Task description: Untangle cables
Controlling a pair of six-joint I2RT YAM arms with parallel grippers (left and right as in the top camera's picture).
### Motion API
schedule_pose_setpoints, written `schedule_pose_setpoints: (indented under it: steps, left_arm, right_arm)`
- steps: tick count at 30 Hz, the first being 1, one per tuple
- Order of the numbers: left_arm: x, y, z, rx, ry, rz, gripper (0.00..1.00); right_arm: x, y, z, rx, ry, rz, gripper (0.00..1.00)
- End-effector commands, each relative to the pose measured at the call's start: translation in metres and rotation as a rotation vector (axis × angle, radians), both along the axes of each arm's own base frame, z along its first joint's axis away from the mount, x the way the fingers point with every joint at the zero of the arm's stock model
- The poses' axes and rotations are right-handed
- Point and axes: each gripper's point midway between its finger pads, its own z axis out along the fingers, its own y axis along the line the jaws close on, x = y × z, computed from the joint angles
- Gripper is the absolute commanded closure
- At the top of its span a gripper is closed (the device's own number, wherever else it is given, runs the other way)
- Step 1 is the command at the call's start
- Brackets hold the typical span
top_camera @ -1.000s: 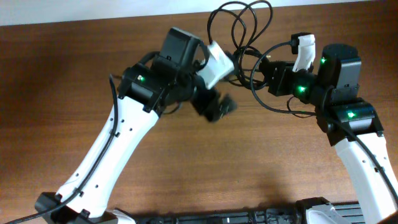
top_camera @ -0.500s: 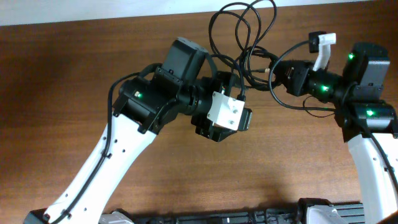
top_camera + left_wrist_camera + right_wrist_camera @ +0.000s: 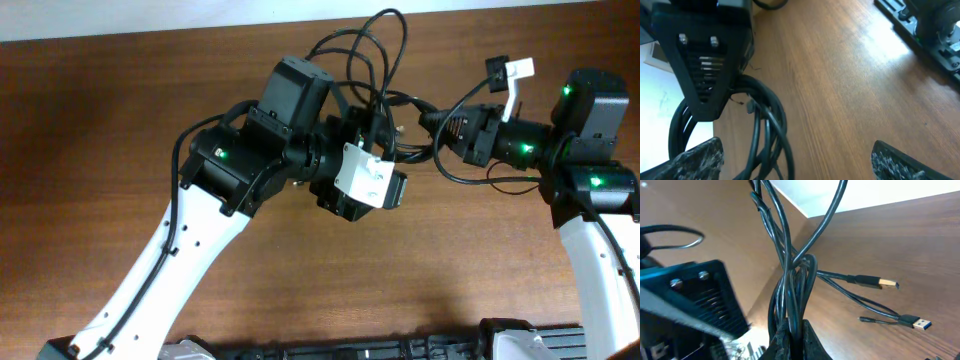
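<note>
The cables point(image 3: 408, 100) are a tangle of thin black cords with loops reaching the table's far edge. My right gripper point(image 3: 432, 122) is shut on the bundle, which rises from its fingers in the right wrist view point(image 3: 792, 280). Two USB plugs point(image 3: 880, 283) point(image 3: 920, 324) hang in the air beside it. My left gripper point(image 3: 398, 160) is wide open just left of the right one. In the left wrist view the cables point(image 3: 765, 135) hang between its fingers point(image 3: 795, 162), close to the left finger and touching neither.
The wooden table point(image 3: 100, 150) ends at a white surface along its far edge point(image 3: 150, 20), close behind the cable loops. The arms' black base rail point(image 3: 450, 350) runs along the near edge. The two grippers are close together.
My left gripper has turned and moved right so its open fingers straddle the cables. My right arm has shifted right with the bundle. The loops have slid left.
</note>
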Motion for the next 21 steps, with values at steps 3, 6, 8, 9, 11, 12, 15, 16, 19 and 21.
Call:
schedule_pose_setpoints:
  steps: [3, 6, 8, 9, 11, 12, 15, 16, 19, 21]
  left_arm:
    - [0.002, 0.002, 0.005, 0.001, -0.037, 0.005, 0.04]
    - [0.005, 0.000, 0.000, 0.010, -0.022, 0.007, 0.04]
    - [0.006, -0.001, -0.002, 0.013, -0.019, 0.007, 0.04]
    - [0.006, -0.001, -0.002, 0.015, -0.020, 0.009, 0.04]
    - [0.011, 0.002, -0.005, 0.036, -0.035, 0.034, 0.05]
    - [0.013, 0.003, -0.006, 0.045, -0.039, 0.043, 0.06]
    - [0.015, 0.004, -0.009, 0.055, -0.021, 0.070, 0.11]
    - [0.014, 0.005, -0.009, 0.058, -0.018, 0.069, 0.14]
    - [0.013, 0.006, -0.011, 0.066, -0.007, 0.069, 0.28]
    - [0.012, 0.006, -0.012, 0.070, 0.007, 0.075, 0.34]
  right_arm:
    - [-0.014, 0.011, 0.015, 0.032, -0.047, 0.085, 0.96]
    - [-0.019, 0.024, 0.017, 0.029, -0.069, 0.129, 0.96]
    - [-0.021, 0.029, 0.019, 0.028, -0.084, 0.149, 0.96]
    - [-0.021, 0.031, 0.019, 0.026, -0.086, 0.152, 0.96]
    - [-0.021, 0.032, 0.019, 0.025, -0.089, 0.153, 0.96]
    - [-0.021, 0.032, 0.019, 0.025, -0.089, 0.153, 0.96]
    - [-0.021, 0.032, 0.019, 0.025, -0.090, 0.153, 0.96]
    - [-0.021, 0.032, 0.019, 0.025, -0.091, 0.153, 0.96]
    - [-0.020, 0.032, 0.020, 0.024, -0.100, 0.153, 0.96]
    - [-0.020, 0.032, 0.021, 0.024, -0.101, 0.154, 0.96]
